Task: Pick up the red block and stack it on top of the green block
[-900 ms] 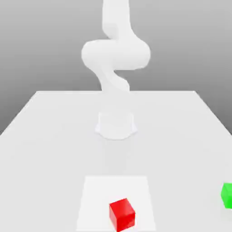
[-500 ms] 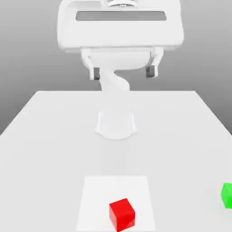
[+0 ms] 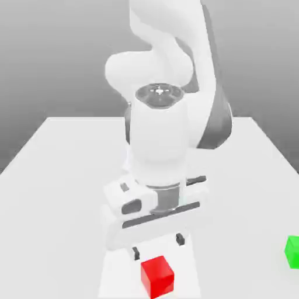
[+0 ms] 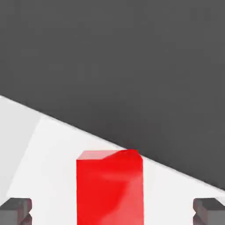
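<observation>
My tool [image 3: 158, 245] hangs low over the table [image 3: 52, 175], fingers spread wide apart, nothing between them yet. The red block [image 3: 157, 275] sits on the table just beneath and slightly nearer the camera than my fingertips [image 3: 136, 253]. In the hand view the red block [image 4: 110, 186] lies centred between the two fingertips [image 4: 16, 210], clear gap either side. So the closing move looks like a short straight drop onto it. The green block [image 3: 293, 251] rests well apart from the red block, toward the exterior view's right, cut off by the frame edge. My own arm hides the table behind the tool.
</observation>
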